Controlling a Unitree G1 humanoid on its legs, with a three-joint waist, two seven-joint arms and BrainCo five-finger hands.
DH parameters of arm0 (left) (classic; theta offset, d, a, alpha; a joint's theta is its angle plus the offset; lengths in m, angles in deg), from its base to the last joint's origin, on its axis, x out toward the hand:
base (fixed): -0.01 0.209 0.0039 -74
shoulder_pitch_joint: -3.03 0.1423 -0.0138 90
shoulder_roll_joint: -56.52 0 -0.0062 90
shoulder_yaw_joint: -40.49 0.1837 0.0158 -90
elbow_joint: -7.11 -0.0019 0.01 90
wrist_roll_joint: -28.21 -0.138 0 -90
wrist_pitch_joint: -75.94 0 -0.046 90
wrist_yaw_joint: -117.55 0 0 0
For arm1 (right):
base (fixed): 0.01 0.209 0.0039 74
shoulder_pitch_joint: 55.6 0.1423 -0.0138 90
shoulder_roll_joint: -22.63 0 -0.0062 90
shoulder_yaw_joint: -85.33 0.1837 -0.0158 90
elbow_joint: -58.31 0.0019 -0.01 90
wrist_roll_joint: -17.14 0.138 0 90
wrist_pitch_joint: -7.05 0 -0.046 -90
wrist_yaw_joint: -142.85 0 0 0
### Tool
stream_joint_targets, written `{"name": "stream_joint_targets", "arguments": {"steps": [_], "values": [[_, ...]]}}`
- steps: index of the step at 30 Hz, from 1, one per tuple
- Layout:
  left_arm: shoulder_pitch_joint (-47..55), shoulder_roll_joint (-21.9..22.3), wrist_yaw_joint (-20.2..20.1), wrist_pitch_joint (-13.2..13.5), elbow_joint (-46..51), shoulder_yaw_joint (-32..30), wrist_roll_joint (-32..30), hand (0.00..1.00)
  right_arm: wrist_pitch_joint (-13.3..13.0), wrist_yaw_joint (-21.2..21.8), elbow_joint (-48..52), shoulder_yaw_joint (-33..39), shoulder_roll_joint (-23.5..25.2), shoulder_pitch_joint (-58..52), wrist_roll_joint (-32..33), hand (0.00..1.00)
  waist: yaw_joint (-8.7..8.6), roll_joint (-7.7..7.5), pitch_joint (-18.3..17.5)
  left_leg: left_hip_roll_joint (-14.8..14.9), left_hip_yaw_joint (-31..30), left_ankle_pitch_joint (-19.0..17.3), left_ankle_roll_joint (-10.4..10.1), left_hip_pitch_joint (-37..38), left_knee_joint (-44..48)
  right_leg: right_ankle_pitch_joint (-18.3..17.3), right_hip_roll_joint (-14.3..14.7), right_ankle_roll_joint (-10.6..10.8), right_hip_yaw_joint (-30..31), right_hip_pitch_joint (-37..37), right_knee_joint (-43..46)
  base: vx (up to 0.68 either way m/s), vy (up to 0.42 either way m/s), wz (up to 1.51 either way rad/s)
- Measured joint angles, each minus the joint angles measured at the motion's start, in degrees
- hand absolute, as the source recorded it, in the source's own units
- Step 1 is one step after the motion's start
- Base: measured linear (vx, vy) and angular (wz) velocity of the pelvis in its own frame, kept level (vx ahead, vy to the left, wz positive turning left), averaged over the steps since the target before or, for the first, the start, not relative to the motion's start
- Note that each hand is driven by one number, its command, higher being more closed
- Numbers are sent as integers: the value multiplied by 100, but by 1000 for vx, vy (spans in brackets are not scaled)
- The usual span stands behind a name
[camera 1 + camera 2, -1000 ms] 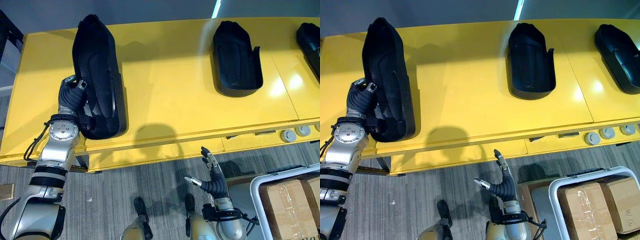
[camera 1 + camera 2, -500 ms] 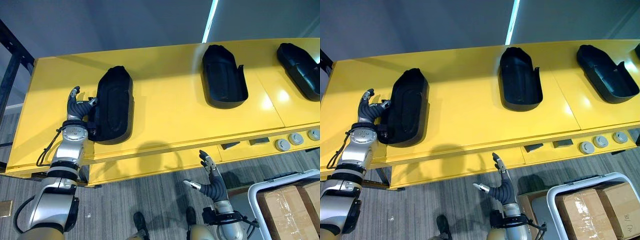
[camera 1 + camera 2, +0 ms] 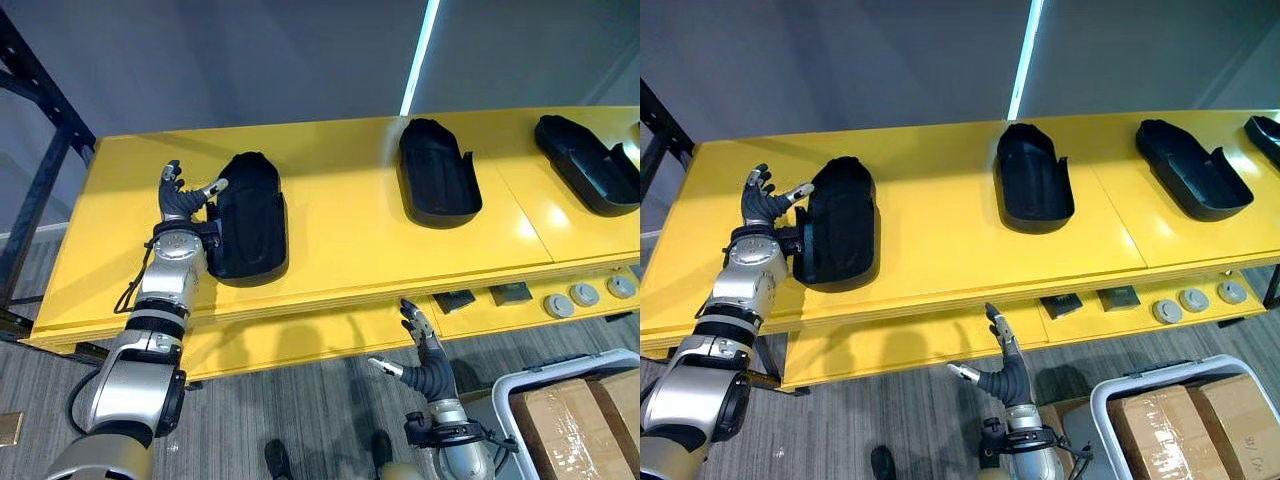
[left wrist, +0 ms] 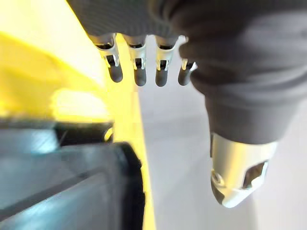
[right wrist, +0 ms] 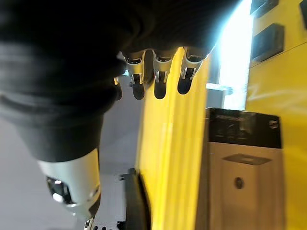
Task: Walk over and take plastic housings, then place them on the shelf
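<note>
One plastic housing point(image 3: 250, 228) was seen lying on the yellow shelf point(image 3: 340, 235), with the left robot hand point(image 3: 183, 203) spread open just beside it, grasping nothing. The right robot hand point(image 3: 422, 368) was held open below the shelf edge.

We see the left arm point(image 3: 140, 370) at 7 o'clock as a chain of rounded silver-grey shells, split by black bands. Its left hand point(image 3: 183, 205) wears a dark ribbed cover over the back and wrist. The fingers point(image 4: 136, 72) are silver with dark rounded tips, set in a row, and the thumb point(image 4: 237, 179) ends in a glossy silver shell with a dark cut-out. At 6 o'clock the right hand point(image 3: 430, 372) has the same dark ribbed cover and slim, dark-tipped right-hand fingers point(image 5: 159, 81), above a silver wrist cuff point(image 3: 447, 410) ringed in black.
</note>
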Motion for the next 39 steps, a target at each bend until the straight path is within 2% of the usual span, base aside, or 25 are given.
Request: {"name": "stream_joint_targets", "arguments": {"steps": [2, 3, 4, 6, 7, 8, 9, 10, 12, 14, 15, 18, 20, 23, 27, 30, 33, 35, 39], "values": [[-64, 1, 139, -5, 6, -106, -378, 0, 0, 40, 0, 0, -32, 77, 14, 0, -2, 25, -78, 0, -55, 2, 1, 1, 0, 0, -2, 0, -56, 34, -2, -18, 23, 13], [-103, 0, 254, -9, 90, -241, -701, 100, 0, 78, -2, 0, -57, 104, 15, 0, 2, 39, -152, -2, -94, 8, 2, 13, -1, -1, -4, 0, -90, 75, -9, -22, 18, 12], [-101, 1, 320, -20, 174, -295, -820, 100, -1, 89, -3, 1, -71, 111, 16, 0, 11, 45, -190, -2, -104, 10, 2, 15, -1, -1, -4, 1, -98, 84, -10, -19, 22, 13], [30, 22, 523, -90, 956, -451, -1295, 100, -2, 121, -7, 14, -110, 165, 17, 0, 52, 45, -223, -16, -149, 30, 8, 49, -1, -2, -9, 1, -139, 146, -6, -9, 16, 10], [392, 36, 595, -65, 2046, -538, -1575, 100, -4, 136, -9, 53, -105, 168, 17, 0, 70, 56, -240, -29, -185, 33, 11, 71, -2, -11, -24, 11, -180, 189, -6, -10, 20, 13], [960, 103, 595, 110, 3180, -674, -1792, 100, -5, 146, -8, 108, -80, 139, 17, 0, 69, 87, -319, -42, -206, 33, 11, 72, -4, -25, -38, 27, -226, 201, -1, -5, 21, 12], [1287, 182, 594, 221, 3721, -749, -1883, 100, -4, 146, -9, 141, -61, 118, 17, 0, 72, 109, -366, -48, -216, 33, 11, 77, -5, -29, -44, 29, -236, 213, -2, 20, 21, 14], [2429, 616, 567, 541, 5056, -898, -2011, 100, -6, 159, -8, 261, 28, 51, 17, 0, 98, 188, -478, -57, -254, 31, 10, 135, -8, -50, -53, 34, -263, 299, -7, 24, 14, 10], [3223, 1012, 515, 713, 5685, -853, -2056, 100, -7, 167, -7, 348, 85, -9, 17, 0, 185, 220, -503, -49, -251, 15, -10, 211, -11, -71, -48, 38, -265, 342, -8, 9, 6, 4], [4634, 1743, 324, 905, 6434, -638, -2058, 100, -8, 169, -4, 437, 142, -100, 16, 0, 256, 259, -562, -25, -277, -17, -49, 237, -35, -151, -34, 50, -292, 366, 2, -70, -6, 7], [5495, 2119, 238, 985, 6770, -314, -2032, 100, -9, 167, -2, 470, 162, -118, 14, 0, 296, 260, -564, -21, -295, -68, -74, 218, -37, -183, -28, 78, -297, 360, 1, -71, -8, 9], [6511, 2391, 26, 1112, 7143, 361, -1914, 100, -16, 153, 10, 486, 226, -145, 11, 0, 303, 259, -576, -33, -340, -74, -83, 102, -39, -183, -28, 79, -287, 278, -1, -73, 2, 10], [6858, 2426, -167, 1219, 7244, 573, -1847, 100, -21, 138, 12, 509, 264, -169, 11, 0, 309, 257, -588, -32, -337, -74, -83, -8, -38, -180, -21, 76, -272, 149, -2, -77, 14, -1], [7151, 2434, -371, 1257, 7205, 660, -1628, 100, -31, 77, 16, 516, 253, -233, -14, 0, 310, 254, -566, -21, -322, -72, -84, -195, -37, -160, -19, 64, -235, -50, -4, -67, 16, -4], [7146, 2435, -582, 1267, 6878, 718, -1491, 100, -31, -70, 17, 565, 245, -166, -15, 0, 315, 236, -363, -13, -255, -72, -84, -456, -36, -73, -18, 61, -184, -345, -10, -51, 19, -5], [6959, 2431, -587, 1265, 6588, 716, -1415, 100, -31, -112, 19, 565, 247, -66, -15, 0, 324, 234, -255, 2, -195, -70, -86, -616, -34, -11, 8, 44, -79, -533, -51, -33, 9, -17], [6376, 2420, -560, 1261, 6242, 705, -1416, 100, -31, -170, 19, 565, 248, -8, -16, 0, 320, 240, -111, 9, -130, 87, -73, -779, -22, 170, 26, 9, -56, -673, -120, 6, 11, -12], [5735, 2400, -503, 1257, 6016, 634, -1421, 100, -31, -218, 17, 566, 248, 126, -15, 0, 268, 212, 77, 13, -81, 161, 17, -824, -8, 275, 47, 12, -8, -719, -162, 70, 19, -14], [4713, 2360, -259, 1256, 5685, 415, -1433, 100, -31, -296, 17, 576, 260, 318, -12, 0, 176, 211, 255, 11, -20, 163, 19, -904, -6, 290, 53, 10, 63, -824, -189, 56, 9, -10]]}}
